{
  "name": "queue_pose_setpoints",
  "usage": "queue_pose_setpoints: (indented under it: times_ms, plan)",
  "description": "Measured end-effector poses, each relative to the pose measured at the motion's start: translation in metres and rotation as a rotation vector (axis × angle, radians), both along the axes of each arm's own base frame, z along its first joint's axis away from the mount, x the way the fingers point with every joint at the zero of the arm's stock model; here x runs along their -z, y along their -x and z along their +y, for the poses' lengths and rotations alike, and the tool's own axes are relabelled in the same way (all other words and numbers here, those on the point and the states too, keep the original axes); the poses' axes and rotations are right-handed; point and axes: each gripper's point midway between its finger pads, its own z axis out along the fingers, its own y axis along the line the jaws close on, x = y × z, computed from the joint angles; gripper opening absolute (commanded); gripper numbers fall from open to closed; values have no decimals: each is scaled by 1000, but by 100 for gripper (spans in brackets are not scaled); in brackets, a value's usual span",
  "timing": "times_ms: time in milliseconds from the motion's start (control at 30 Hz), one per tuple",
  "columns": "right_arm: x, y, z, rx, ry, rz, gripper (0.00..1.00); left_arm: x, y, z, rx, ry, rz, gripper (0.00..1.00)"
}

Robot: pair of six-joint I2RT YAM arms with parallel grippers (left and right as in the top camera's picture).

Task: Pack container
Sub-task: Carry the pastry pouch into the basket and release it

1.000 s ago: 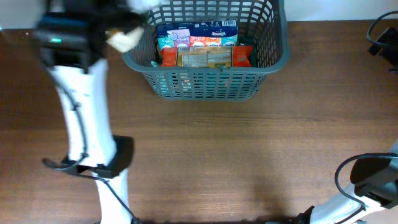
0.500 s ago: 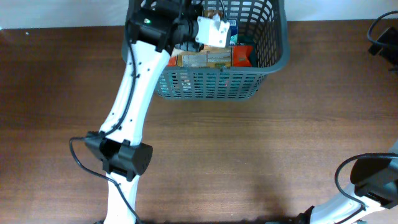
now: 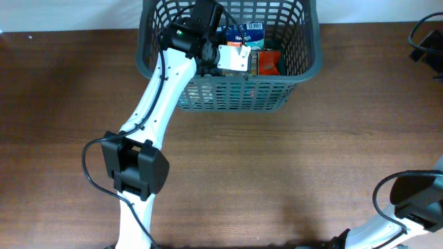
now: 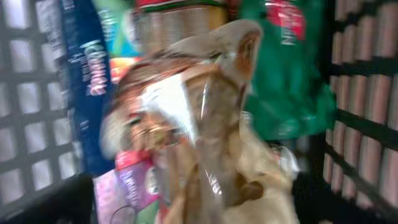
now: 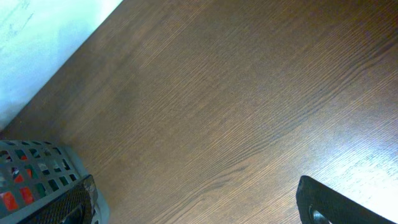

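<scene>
The container, a dark grey lattice basket, stands at the back middle of the table. My left gripper reaches down into it from the left. In the left wrist view my left gripper shows dark fingers standing wide apart at the bottom corners. A blurred tan and clear snack packet lies loose between them on top of other packets. A green packet, a blue one and a pink one lie around it. My right gripper stands open over bare wood, holding nothing.
More packets show in the basket from above, a blue one and a red one. The basket's corner appears at the lower left of the right wrist view. A black cable lies at the right edge. The right arm rests at the bottom right.
My left arm swung from left of the basket to over it, carrying a pale packet, then dipped inside. Its jaws have parted and the packet now lies loose.
</scene>
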Motion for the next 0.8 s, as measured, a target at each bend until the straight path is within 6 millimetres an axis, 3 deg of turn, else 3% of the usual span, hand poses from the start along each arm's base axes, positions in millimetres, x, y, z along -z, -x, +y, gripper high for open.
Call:
queue_pose_setpoints:
  times_ms: [100,200,333,467,600,700,800]
  plan:
    - [0,0,0,0,0,0,99,-9,-5,3,-94,28,-5,99]
    - [0,0,0,0,0,0,99,-37,-15,8,-235,76,-49,99]
    - [0,0,0,0,0,0,99,-108,-27,20,-452,201,-181,99]
    - [0,0,0,0,0,0,99,-184,-11,45,-619,349,-281,99]
    - [0,0,0,0,0,0,99,-252,30,92,-816,530,-323,99]
    - [0,0,0,0,0,0,99,-266,61,140,-1006,591,-293,99]
    - [0,0,0,0,0,0,99,-260,76,188,-1198,602,-267,99]
